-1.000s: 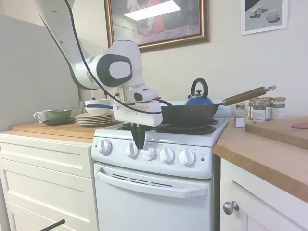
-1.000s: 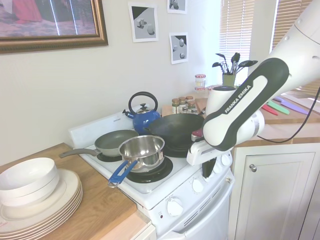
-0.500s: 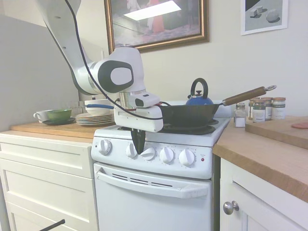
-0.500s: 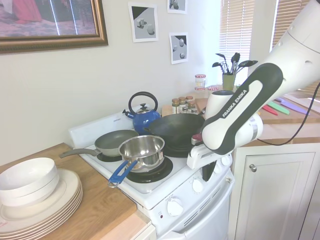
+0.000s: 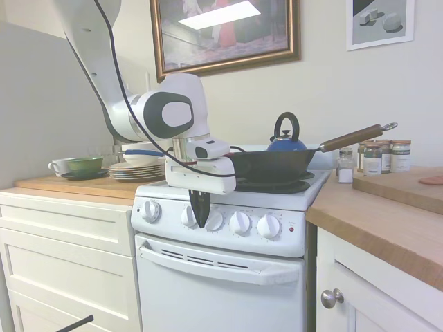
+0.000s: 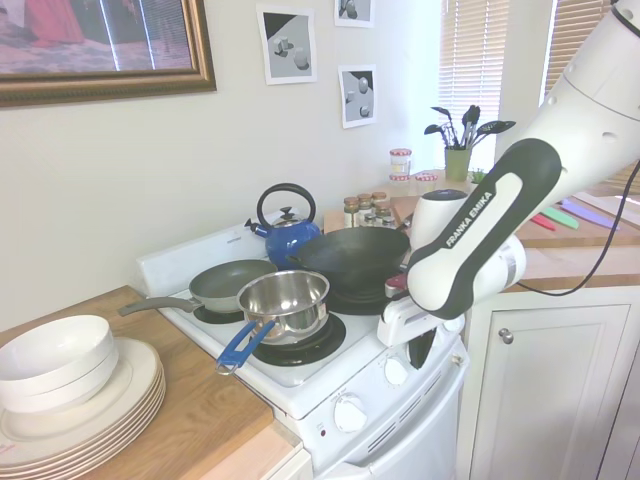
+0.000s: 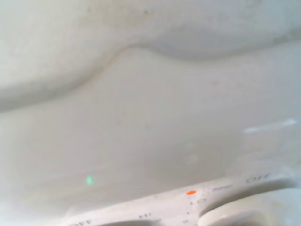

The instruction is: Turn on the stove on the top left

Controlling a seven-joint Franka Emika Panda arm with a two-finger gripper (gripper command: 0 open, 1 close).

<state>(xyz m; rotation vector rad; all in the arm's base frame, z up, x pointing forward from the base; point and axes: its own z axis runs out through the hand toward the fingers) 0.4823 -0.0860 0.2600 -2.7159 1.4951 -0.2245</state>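
The stove (image 5: 228, 263) stands between the white cabinet drawers (image 5: 66, 242) and the wooden counter (image 5: 387, 221), its five knobs in a row along the front panel. The gripper (image 5: 200, 213) hangs point-down in front of that panel, between the second knob (image 5: 187, 216) and the third knob (image 5: 214, 220) from the left, covering part of each. Compared with a second ago it has dropped lower and shifted slightly toward the third knob, and the wrist has swung a little rightward in the first exterior view. Its dark jaws look pressed together into a single blade, with nothing visibly between them. The wok (image 5: 273, 164), blue kettle (image 5: 286, 142) and saucepan (image 6: 285, 300) have not moved. The wrist view is blurred, showing white panel and faint dial lettering.
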